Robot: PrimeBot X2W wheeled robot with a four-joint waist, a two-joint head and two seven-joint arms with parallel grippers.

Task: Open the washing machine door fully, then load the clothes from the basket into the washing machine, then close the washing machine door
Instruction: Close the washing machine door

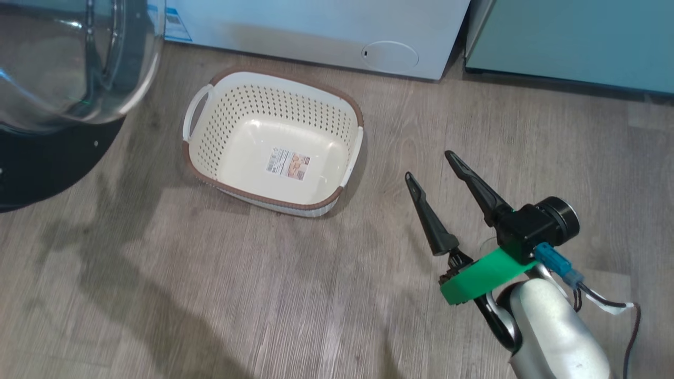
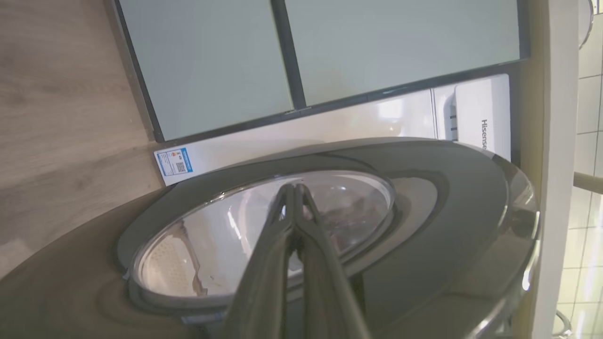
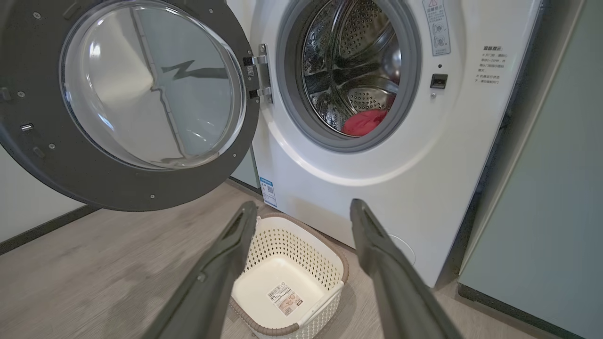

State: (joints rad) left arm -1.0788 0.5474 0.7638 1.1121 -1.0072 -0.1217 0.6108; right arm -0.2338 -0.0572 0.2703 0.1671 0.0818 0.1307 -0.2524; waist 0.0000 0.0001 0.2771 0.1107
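Widely spread, the right fingers (image 1: pixel 427 213) are held over the floor with nothing between them, tips aimed at the washing machine (image 1: pixel 316 31). The left fingers (image 2: pixel 318 263) are pressed together, nothing seen gripped, and set before the glass of the washing machine door (image 2: pixel 447 197); contact cannot be told. The basket (image 1: pixel 237 116) is stood just before the machine, long axis roughly along its front, label sticker shown. The door is hung wide open, black-rimmed, clear dome turned to the room. The clothes (image 3: pixel 362 123), a red bundle, are lodged low in the steel drum.
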